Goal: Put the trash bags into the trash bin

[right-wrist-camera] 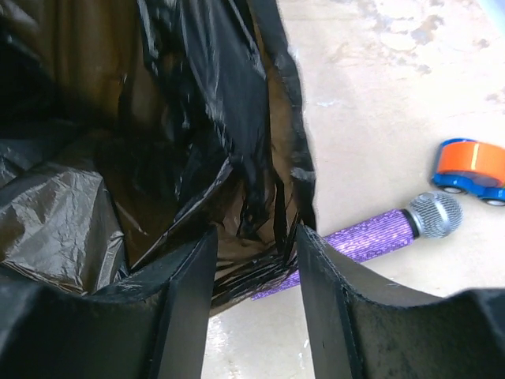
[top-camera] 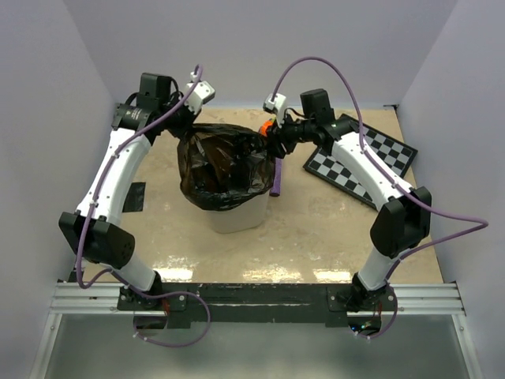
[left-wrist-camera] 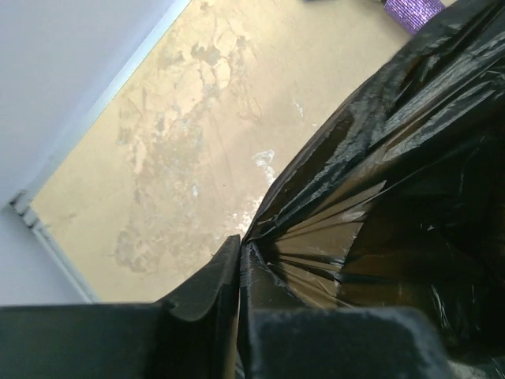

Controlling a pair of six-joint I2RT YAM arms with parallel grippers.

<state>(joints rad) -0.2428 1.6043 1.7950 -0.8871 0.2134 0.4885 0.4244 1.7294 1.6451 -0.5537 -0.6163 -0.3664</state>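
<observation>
The dark brown-black trash bag (top-camera: 221,164) is draped over the mouth of the cream trash bin (top-camera: 235,218), with only the bin's lower wall showing. My left gripper (top-camera: 183,125) is at the bag's far left rim. In the left wrist view it (left-wrist-camera: 239,251) is shut on a pinch of taut bag film (left-wrist-camera: 394,158). My right gripper (top-camera: 274,140) is at the bag's far right rim. In the right wrist view it (right-wrist-camera: 254,237) stands open, with the crinkled bag edge (right-wrist-camera: 158,118) hanging between the fingers. The bin is hidden in both wrist views.
A purple glittery microphone (top-camera: 276,180) lies on the table just right of the bin, also in the right wrist view (right-wrist-camera: 371,237). An orange and blue toy (right-wrist-camera: 472,170) sits beyond it. A chequered board (top-camera: 363,162) lies at the back right. A black patch (top-camera: 134,197) marks the left.
</observation>
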